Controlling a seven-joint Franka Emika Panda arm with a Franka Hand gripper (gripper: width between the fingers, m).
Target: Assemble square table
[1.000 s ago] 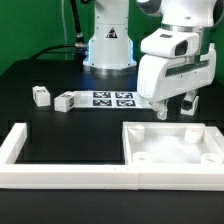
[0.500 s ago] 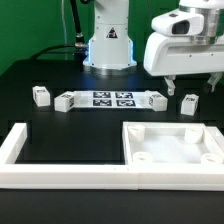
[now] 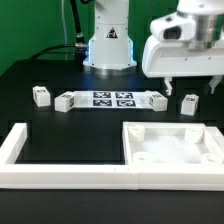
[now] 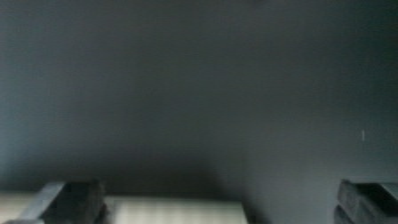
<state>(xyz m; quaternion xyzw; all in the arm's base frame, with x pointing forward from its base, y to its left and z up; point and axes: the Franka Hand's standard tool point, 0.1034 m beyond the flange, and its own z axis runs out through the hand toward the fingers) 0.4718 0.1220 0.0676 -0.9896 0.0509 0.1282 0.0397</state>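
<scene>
**Q:** Exterior view, principal item?
**A:** Square top (image 3: 175,148): white, raised rim, round corner sockets. It lies flat at the near corner of the desk (image 3: 75,130) on the exterior view's right, just behind the bar frame (image 3: 70,178).

**Q:** Smaller parts?
**A:** Four, in a loose row across the middle of the desk. Leg block A (image 3: 40,96) is nearest the edge on the exterior view's left, with leg block B (image 3: 65,102) beside it. Leg block C (image 3: 153,100) is just beside the end of the marker board (image 3: 112,98). Leg block D (image 3: 190,104) stands toward the right edge, beyond the square top's far rim.

**Q:** Fixtures?
**A:** The bar frame runs along the near edge and turns up the left side. The robot base (image 3: 110,45) stands at the far edge.

**Q:** End effector?
**A:** End effector (image 3: 190,88): raised off the desk on the exterior view's right, over leg block D but apart from it. It is released, fingers (image 3: 165,87) spread wide, grasping nothing.

**Q:** Wrist view?
**A:** End effector (image 4: 221,205): two dark fingers (image 4: 71,202) well apart, nothing held between them. Behind them is a dark blur; a pale band between them cannot be identified.
</scene>
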